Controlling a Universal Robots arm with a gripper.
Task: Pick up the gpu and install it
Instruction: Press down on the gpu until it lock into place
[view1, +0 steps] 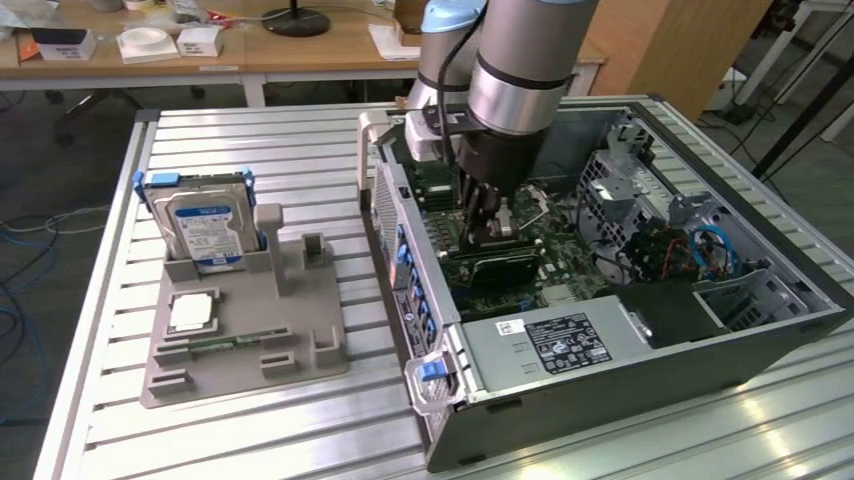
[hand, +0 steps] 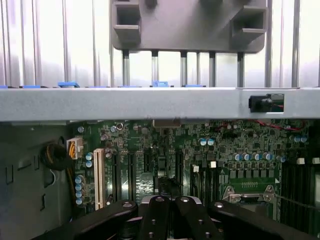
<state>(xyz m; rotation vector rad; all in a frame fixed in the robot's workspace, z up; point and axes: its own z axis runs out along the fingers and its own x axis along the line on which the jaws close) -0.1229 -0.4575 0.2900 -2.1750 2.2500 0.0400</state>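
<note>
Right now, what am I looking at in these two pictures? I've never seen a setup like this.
This is a robot arm working on an opened computer case that lies on a slatted metal table. One picture comes from a camera standing off to the side; the other from a camera on the arm's wrist, looking down past the gripper at the green motherboard.

In the side picture the gripper reaches down inside the case, its fingers shut, just above a dark card that looks like the gpu on the motherboard. Whether it grips the card I cannot tell.

On the table, toward the exterior view's left, sits a grey parts holder with a silver hard drive standing upright in it and smaller parts lying flat.
</note>
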